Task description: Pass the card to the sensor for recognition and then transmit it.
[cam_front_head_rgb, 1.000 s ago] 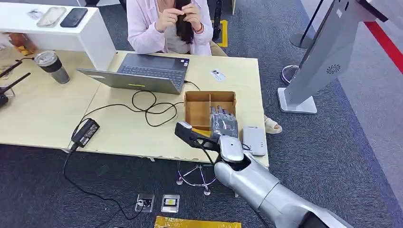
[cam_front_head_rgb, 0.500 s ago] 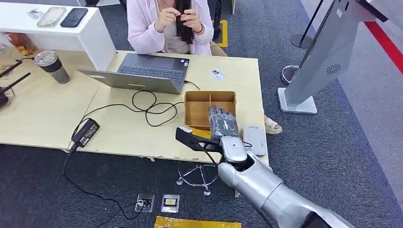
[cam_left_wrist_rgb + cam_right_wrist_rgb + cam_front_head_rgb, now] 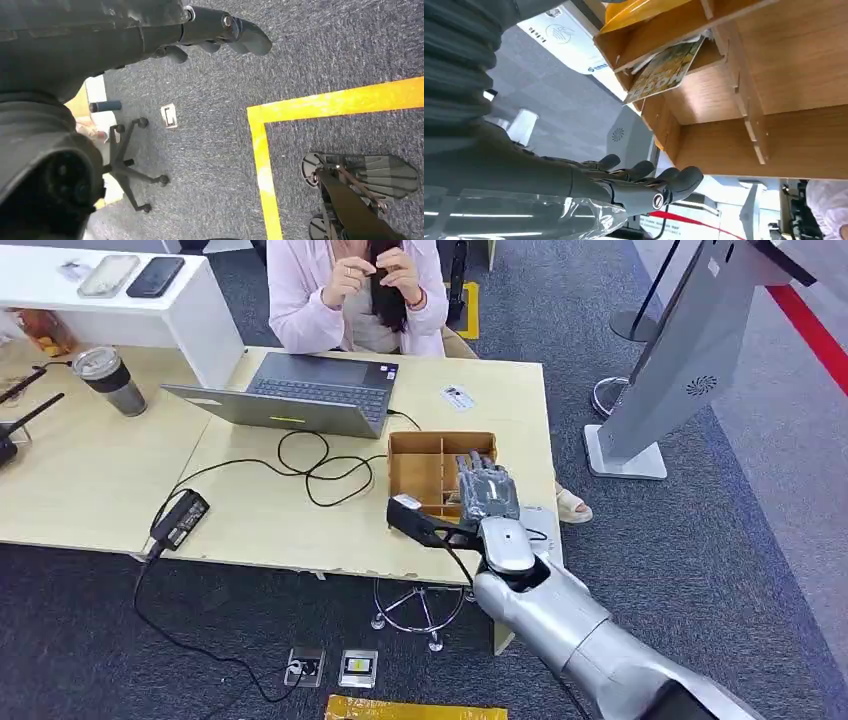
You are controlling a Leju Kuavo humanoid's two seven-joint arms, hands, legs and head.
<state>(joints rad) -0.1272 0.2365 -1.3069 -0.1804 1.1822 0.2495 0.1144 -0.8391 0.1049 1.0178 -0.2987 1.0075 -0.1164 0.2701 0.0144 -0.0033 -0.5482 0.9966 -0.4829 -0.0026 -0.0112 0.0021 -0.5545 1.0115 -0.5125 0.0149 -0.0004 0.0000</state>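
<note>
A divided box [image 3: 425, 465] sits near the table's [image 3: 260, 525] right front corner — a reader [image 3: 545, 530] just right of it at the right edge. A laptop [image 3: 300, 390] stands at the back edge, a small card [image 3: 458, 397] right of it, a power brick [image 3: 180, 518] near the front edge.

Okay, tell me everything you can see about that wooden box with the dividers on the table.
The wooden box is an open-topped tray of light brown, plywood-looking board, split by thin dividers into compartments. It sits flat near the table's right front edge, in front of the laptop. The right wrist view shows a printed card lying tilted in one compartment. The right hand, open, hovers over the box's right side; contact cannot be told.
</note>
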